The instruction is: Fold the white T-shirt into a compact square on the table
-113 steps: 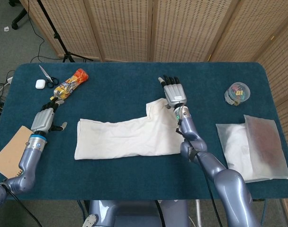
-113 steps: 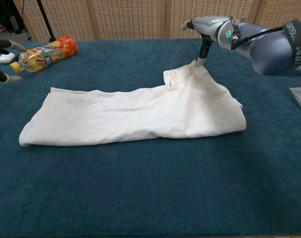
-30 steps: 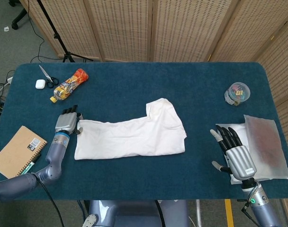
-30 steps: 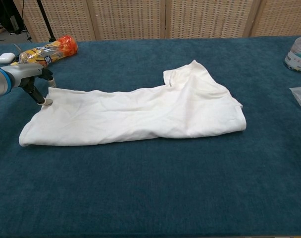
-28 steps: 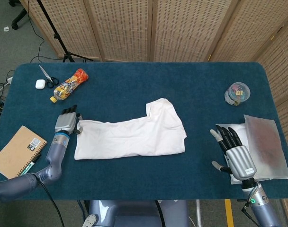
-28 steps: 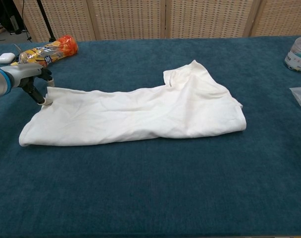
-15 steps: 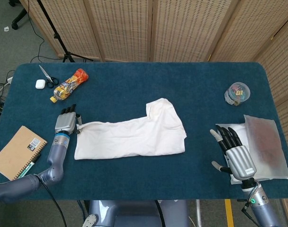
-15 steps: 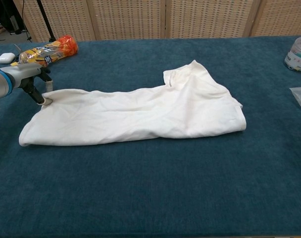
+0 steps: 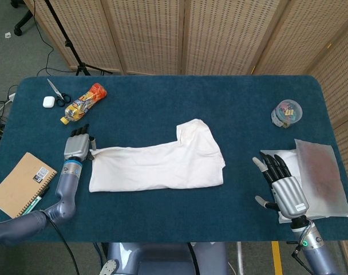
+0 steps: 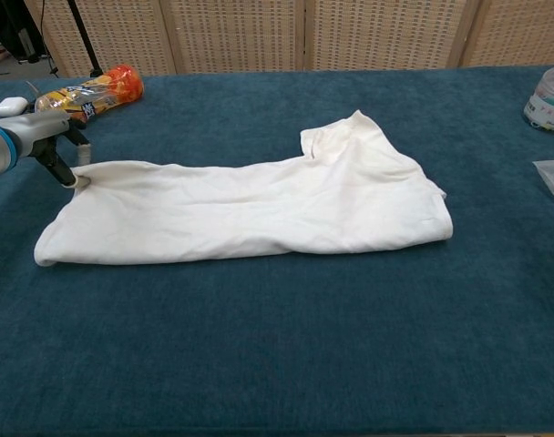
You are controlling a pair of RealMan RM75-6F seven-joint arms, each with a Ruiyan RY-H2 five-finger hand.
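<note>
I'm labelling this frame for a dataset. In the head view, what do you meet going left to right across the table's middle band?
notebook → left hand → white T-shirt → right hand → plastic-wrapped package

table (image 9: 162,97): blue cloth | on it: t-shirt (image 9: 162,163), bottle (image 9: 82,104), scissors (image 9: 56,93), notebook (image 9: 19,183), jar (image 9: 287,113)

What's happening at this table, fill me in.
A two-armed robot is folding a white T-shirt lying as a long strip on the blue table. Its left hand pinches the shirt's far left corner, pulled out a little. Its right hand hovers open near the right edge, beside a plastic bag, holding nothing. The shirt isn't a square yet.
</note>
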